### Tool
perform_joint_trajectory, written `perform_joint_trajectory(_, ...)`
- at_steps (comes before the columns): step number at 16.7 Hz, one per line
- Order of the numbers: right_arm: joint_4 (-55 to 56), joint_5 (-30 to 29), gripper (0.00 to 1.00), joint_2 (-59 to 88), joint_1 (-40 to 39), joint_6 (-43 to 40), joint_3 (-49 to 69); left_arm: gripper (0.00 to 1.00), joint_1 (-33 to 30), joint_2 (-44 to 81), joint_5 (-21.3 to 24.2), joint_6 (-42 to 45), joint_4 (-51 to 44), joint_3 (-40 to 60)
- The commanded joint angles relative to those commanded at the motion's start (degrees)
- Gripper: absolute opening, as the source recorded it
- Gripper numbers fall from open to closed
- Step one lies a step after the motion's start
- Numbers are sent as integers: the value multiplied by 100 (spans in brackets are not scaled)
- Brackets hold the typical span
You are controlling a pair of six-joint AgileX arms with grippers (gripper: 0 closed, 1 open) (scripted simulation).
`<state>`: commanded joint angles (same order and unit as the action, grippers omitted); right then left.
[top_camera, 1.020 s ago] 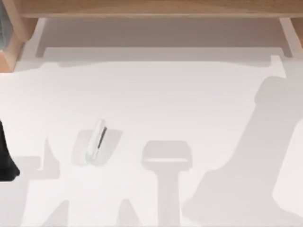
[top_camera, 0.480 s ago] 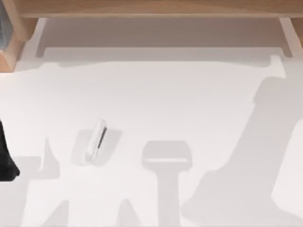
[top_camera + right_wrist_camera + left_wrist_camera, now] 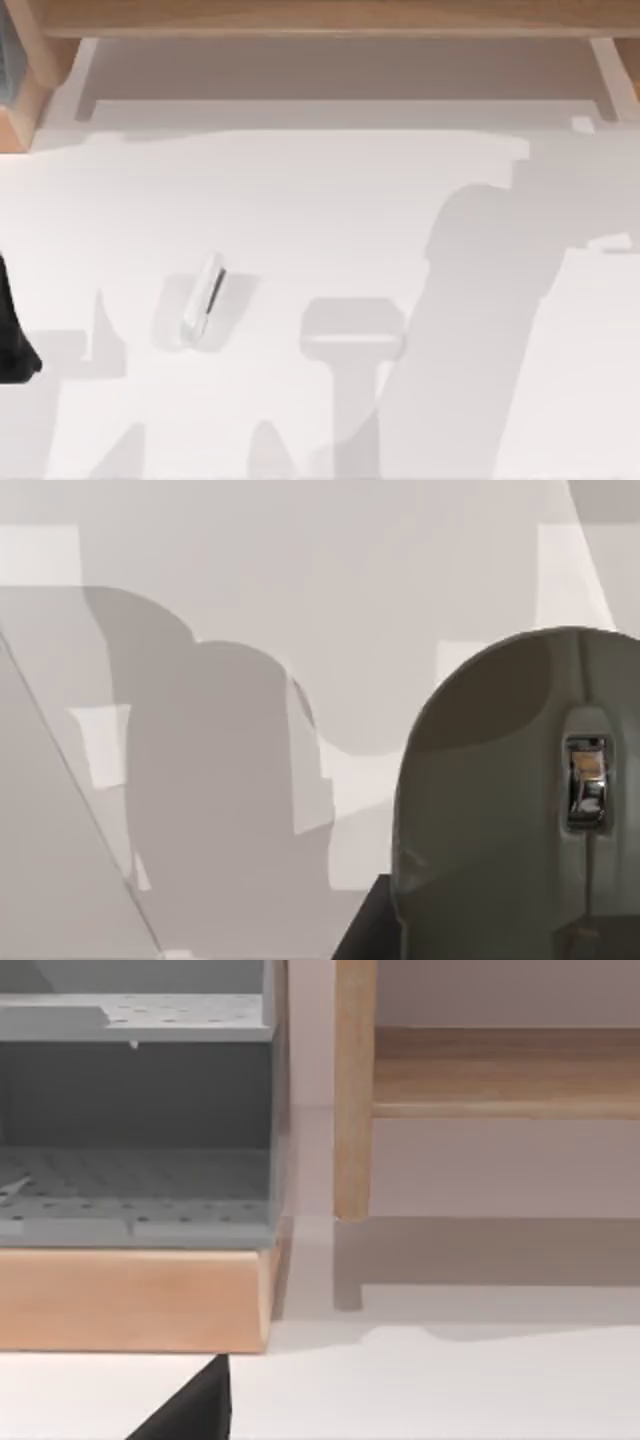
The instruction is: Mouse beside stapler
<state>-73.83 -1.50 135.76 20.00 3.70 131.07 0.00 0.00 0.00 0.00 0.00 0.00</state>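
**Layout.** White table (image 3: 330, 210) spans the top view. A wooden shelf (image 3: 320, 18) runs along the far edge. A grey perforated rack (image 3: 135, 1120) sits at the far-left corner on a wooden base. A broad arm shadow (image 3: 470, 330) covers the right half of the table.

**Task items.**
- The stapler (image 3: 203, 298) lies flat, left of centre, in the near half of the table. Its long axis runs near-to-far, with the far end tipped slightly right. The dark slit faces right.
- The mouse (image 3: 490, 810) sits close under the right wrist cam, above bare table, with its scroll wheel (image 3: 586, 778) visible. Judged from the shadow, it is over the right half, well apart from the stapler.

**Key relation.** The stapler lies to the left of the mouse, so the coming move is prob. a leftward carry. The target spot is just beside the stapler's slit side, with the mouse's long axis approx. parallel to it. The left arm is nearer the stapler, but the mouse is with the right arm.

**Arm pose.**
- Right gripper (image 3: 362, 928): seen as a dark wedge touching or just beside the mouse. Whether it is clamped on the mouse: cannot tell.
- Left gripper (image 3: 195, 1410): seen as a dark wedge only, so its state cannot be told. The arm is parked at the left edge, with a dark shape (image 3: 12, 340) there. Its wrist cam faces the far-left rack.
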Motion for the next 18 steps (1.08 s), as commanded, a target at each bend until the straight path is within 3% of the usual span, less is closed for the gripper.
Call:
perform_joint_trajectory(9, -487, -247, 0, -1528, -1245, 1324, -493, 100, 0, 0, 0, 0, 0, 0)
perform_joint_trajectory(18, -317, -352, 0, -1603, -3437, 2952, -989, 100, 0, 0, 0, 0, 0, 0)
